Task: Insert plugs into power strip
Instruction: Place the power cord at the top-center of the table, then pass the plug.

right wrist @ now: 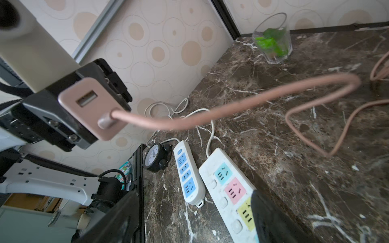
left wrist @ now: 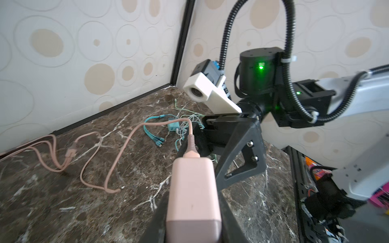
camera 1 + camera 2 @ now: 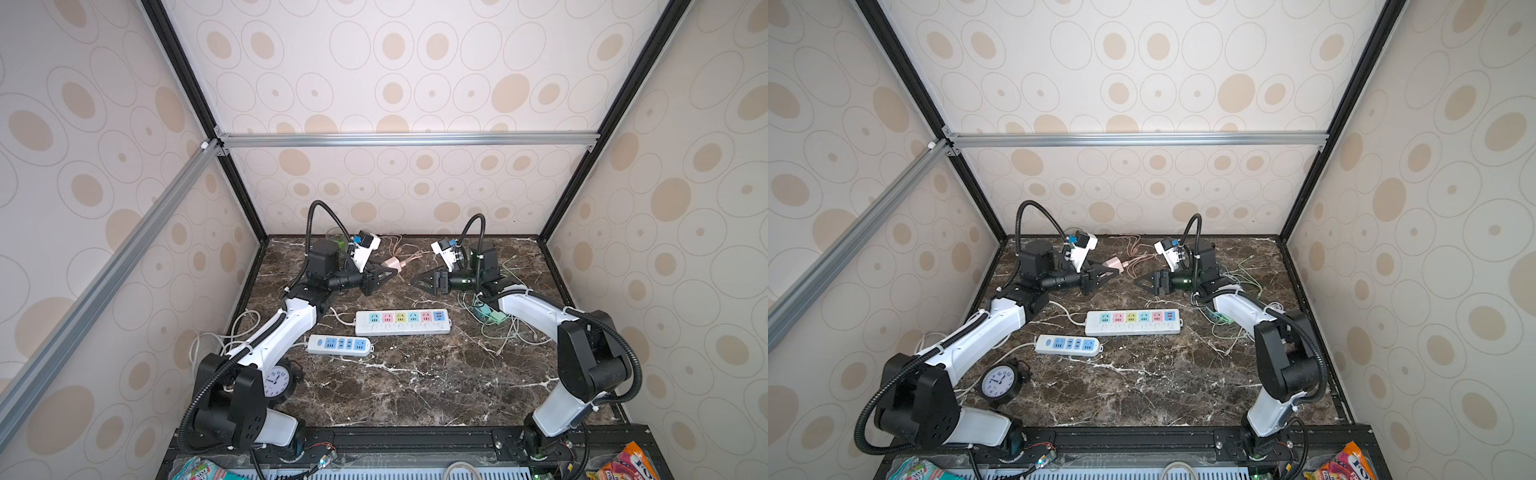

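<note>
My left gripper hangs above the back of the table, shut on the pink plug. The plug's pink cable trails down to the marble behind it. Facing it a short way off, my right gripper is open and holds nothing. The long white power strip with pastel sockets lies flat below both grippers, all visible sockets free. A teal plug lies in tangled green cables beside the right arm.
A shorter white strip with blue sockets lies in front of the long one. A black clock stands by the left arm's base. A glass holding green leaves sits in the back left corner. Snack packs lie beyond the front rail.
</note>
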Motion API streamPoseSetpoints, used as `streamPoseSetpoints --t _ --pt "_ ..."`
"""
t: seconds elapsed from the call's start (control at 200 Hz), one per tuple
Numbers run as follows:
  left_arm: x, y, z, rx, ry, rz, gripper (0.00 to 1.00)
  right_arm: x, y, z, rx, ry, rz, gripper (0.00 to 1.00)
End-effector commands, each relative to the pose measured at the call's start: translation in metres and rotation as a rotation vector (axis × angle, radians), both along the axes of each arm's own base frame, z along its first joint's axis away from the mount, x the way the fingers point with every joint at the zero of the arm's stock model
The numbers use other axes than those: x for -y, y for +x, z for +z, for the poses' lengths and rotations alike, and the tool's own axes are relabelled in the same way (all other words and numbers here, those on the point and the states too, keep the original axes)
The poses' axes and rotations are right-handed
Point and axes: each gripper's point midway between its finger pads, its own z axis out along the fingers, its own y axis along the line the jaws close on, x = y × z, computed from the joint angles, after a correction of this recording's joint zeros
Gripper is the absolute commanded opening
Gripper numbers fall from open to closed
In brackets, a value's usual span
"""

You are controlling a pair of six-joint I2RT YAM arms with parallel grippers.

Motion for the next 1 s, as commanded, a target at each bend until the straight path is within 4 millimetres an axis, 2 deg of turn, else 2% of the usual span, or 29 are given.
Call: streamPoseSetpoints --t 0.0,0.13,0.225,0.435,0.625,0.73,0.995 --pt "0.004 -0.024 0.025 0.123 -0.053 -0.15 0.0 -0.009 -0.027 0.037 0.136 0.086 0.13 0.85" --pt "0.006 -0.026 0.022 0.103 -0.062 -0.171 0.0 -0.015 -0.042 0.051 0.23 0.109 0.188 0.8" --pt "0.007 -0.03 0.031 0.135 -0.09 -0.202 0.0 -0.02 -0.048 0.057 0.264 0.113 0.223 0.79" --pt "0.009 -0.033 0.032 0.139 -0.105 -0.229 0.0 -0.034 -0.047 0.076 0.323 0.149 0.28 0.75" --pt "0.009 -0.033 0.029 0.133 -0.096 -0.234 0.0 -0.041 -0.051 0.097 0.372 0.192 0.34 0.62" --pt "0.009 -0.033 0.028 0.131 -0.093 -0.238 0.0 -0.042 -0.052 0.098 0.377 0.189 0.369 0.52" --pt "0.01 -0.03 0.028 0.124 -0.086 -0.235 0.0 -0.042 -0.059 0.094 0.386 0.161 0.419 0.36"
